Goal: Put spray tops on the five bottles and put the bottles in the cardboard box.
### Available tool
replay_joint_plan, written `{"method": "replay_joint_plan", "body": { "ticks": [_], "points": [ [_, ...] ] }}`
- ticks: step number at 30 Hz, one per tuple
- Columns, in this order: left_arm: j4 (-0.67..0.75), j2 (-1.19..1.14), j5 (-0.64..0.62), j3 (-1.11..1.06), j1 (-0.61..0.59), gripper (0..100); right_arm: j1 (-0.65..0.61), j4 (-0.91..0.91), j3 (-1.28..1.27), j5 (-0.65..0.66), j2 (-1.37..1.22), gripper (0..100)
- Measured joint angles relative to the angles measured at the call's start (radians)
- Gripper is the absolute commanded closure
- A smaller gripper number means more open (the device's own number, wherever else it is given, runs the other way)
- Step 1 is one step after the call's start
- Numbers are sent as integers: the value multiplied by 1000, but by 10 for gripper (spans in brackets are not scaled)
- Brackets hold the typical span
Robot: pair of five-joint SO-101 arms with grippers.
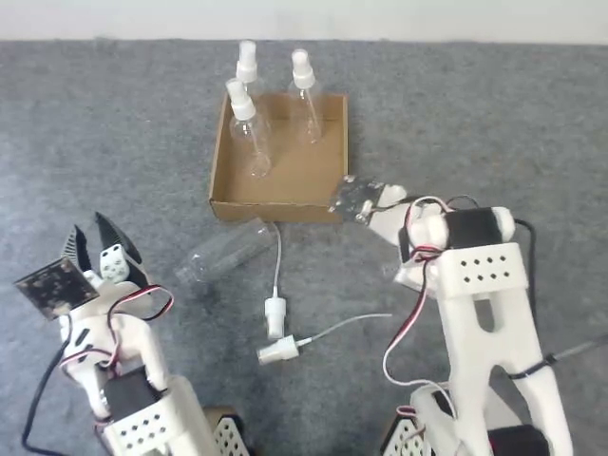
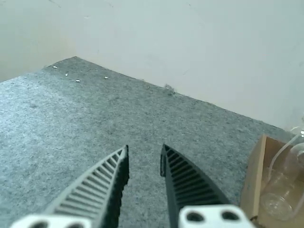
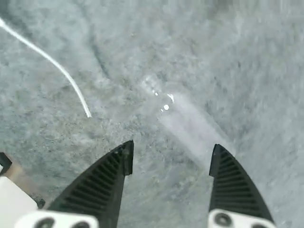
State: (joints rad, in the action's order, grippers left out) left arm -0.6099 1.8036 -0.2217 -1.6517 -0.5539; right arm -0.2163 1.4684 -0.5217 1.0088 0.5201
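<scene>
Currently, right gripper (image 3: 173,145) partly open over a lying clear bottle (image 3: 190,124), left gripper (image 2: 145,147) slightly parted

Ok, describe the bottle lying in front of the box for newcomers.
Find the cardboard box on the carpet. Outside its front wall, near the left corner, is a clear bottle. It lies flat with no spray top; the three bottles at the box wear white tops.
</scene>
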Motion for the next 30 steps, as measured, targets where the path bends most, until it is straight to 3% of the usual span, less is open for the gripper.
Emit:
{"method": "replay_joint_plan", "body": {
  "ticks": [17,30],
  "points": [
    [0,0,0,0,0,894,-12,-103,0,210,-256,775],
    [0,0,2,0,0,894,35,-272,0,244,-468,777]
  ]
}}
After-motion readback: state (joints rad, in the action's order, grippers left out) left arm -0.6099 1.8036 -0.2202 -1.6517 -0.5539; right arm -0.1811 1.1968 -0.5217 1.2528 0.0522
